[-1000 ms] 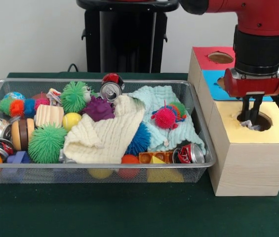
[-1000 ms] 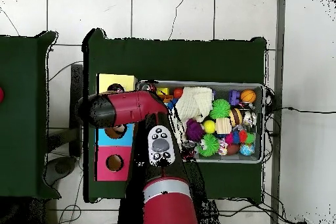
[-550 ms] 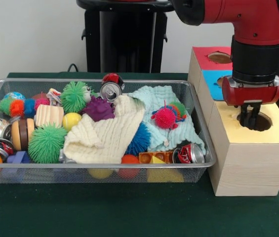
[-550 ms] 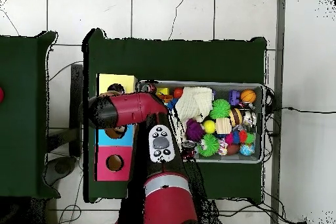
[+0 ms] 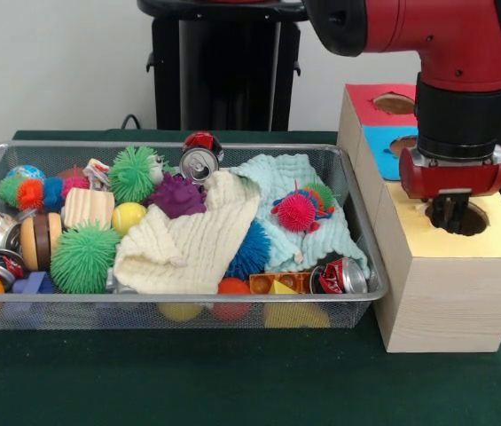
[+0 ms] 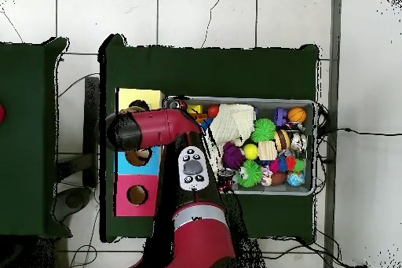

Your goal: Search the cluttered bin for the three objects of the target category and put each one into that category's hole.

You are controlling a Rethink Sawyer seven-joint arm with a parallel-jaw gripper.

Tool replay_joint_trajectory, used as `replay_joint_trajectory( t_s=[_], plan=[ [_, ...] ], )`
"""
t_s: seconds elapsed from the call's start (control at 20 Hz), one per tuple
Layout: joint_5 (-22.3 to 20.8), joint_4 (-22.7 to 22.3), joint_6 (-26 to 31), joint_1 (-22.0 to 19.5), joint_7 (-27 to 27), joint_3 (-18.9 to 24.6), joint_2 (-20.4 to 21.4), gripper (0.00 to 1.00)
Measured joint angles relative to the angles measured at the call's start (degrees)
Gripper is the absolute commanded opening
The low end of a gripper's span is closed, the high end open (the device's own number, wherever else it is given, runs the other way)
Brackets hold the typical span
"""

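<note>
Jaws [image 5: 450, 213] hang together, empty, over the yellow box's hole [image 5: 459, 217]; wire bin [image 5: 356, 222] sits just beside.

Your arm [image 5: 427, 31] comes in from the upper right and turns straight down through its black wrist [image 5: 456, 106] to the red gripper [image 5: 450, 213]. The fingers [image 5: 443, 211] hang vertical, drawn close together with nothing visible between them. From overhead, your red forearm [image 6: 157, 129] lies level, pointing left.
</note>
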State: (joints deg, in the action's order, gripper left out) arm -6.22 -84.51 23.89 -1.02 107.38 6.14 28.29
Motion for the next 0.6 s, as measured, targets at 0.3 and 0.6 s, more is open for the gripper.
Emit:
replay_joint_trajectory(
  t_s=[0.3, 0.6],
  plan=[
    [0.03, -2.63, 0.05, -1.68, 0.00, 0.56, 3.28, 0.00],
    [0.20, -5.33, 0.93, -4.32, 0.00, 2.39, 8.20, 0.00]
  ],
)
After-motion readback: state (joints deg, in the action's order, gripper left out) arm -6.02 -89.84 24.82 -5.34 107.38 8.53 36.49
